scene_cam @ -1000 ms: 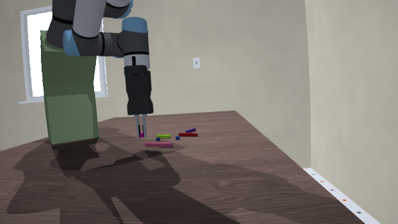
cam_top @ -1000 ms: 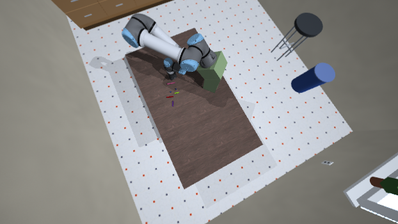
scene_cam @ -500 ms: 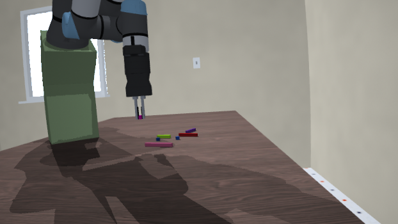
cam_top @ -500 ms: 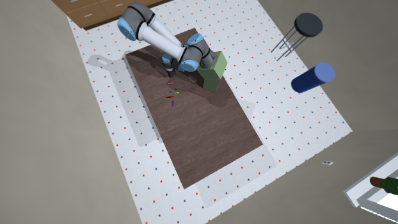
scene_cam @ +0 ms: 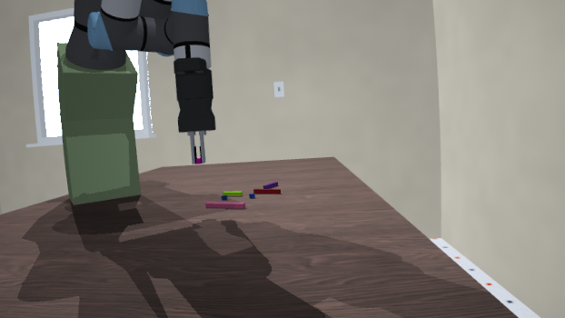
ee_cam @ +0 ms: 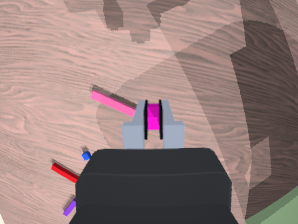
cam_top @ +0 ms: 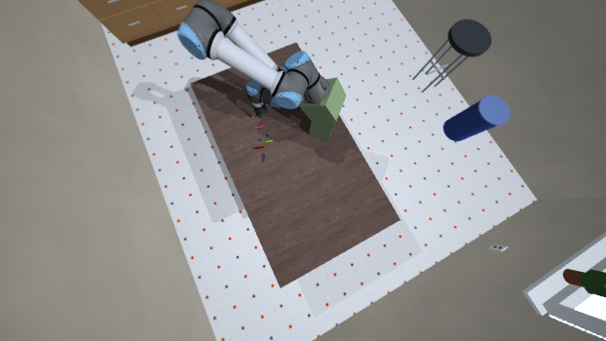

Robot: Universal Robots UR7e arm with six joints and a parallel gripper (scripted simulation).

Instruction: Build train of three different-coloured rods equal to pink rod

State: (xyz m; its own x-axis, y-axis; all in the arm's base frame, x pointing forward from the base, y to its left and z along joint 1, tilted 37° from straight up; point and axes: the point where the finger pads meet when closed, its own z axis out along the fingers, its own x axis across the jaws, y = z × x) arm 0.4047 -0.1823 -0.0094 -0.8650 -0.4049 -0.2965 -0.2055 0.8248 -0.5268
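My gripper (cam_top: 261, 113) (scene_cam: 198, 158) (ee_cam: 153, 111) is shut on a short magenta rod (scene_cam: 198, 161) (ee_cam: 153, 116) and holds it well above the table, behind the other rods. The pink rod (cam_top: 259, 127) (scene_cam: 225, 205) (ee_cam: 113, 103) lies flat on the table closest to the gripper. Beyond it lie a lime rod (cam_top: 269, 141) (scene_cam: 232, 193), a red rod (cam_top: 258, 147) (scene_cam: 267, 191) (ee_cam: 64, 173) and a purple rod (cam_top: 263, 157) (scene_cam: 271, 184) (ee_cam: 69, 207). Two small blue rods (scene_cam: 224, 197) (scene_cam: 252, 195) lie at either end of the lime rod, apart from it.
The dark wooden table (cam_top: 312, 205) (scene_cam: 363, 236) stands on a dotted white mat (cam_top: 438, 170). The arm's green pedestal (cam_top: 323, 112) (scene_cam: 100, 136) stands at the table's edge beside the gripper. A stool (cam_top: 468, 39) and a blue cylinder (cam_top: 474, 119) stand off the table.
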